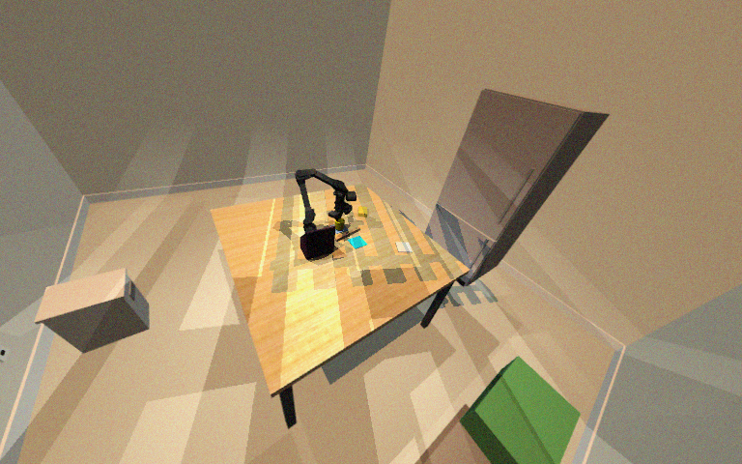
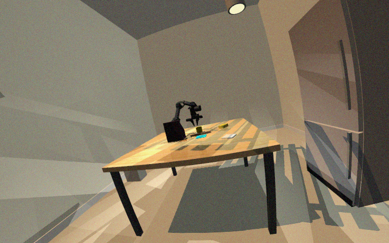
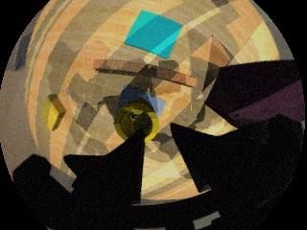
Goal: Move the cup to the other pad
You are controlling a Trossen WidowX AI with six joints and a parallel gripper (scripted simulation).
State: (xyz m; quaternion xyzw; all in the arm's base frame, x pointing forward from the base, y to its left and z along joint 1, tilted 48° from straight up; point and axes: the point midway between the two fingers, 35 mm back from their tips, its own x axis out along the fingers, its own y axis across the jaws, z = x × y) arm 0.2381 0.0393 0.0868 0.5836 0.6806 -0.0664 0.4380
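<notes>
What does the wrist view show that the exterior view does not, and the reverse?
Only the wrist view looks down into the cup, shows the blue pad under it, and shows the end effector with a gap between its fingers, poised above the cup and holding nothing. Only the exterior view shows the whole arm, the table legs, the fridge and the ceiling lamp. Both share the cup, the turquoise pad, the yellow block and the wooden bar between the pads.

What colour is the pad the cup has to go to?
Cyan; the other pad shows best in the wrist view, beyond the yellow-green cup.
</notes>
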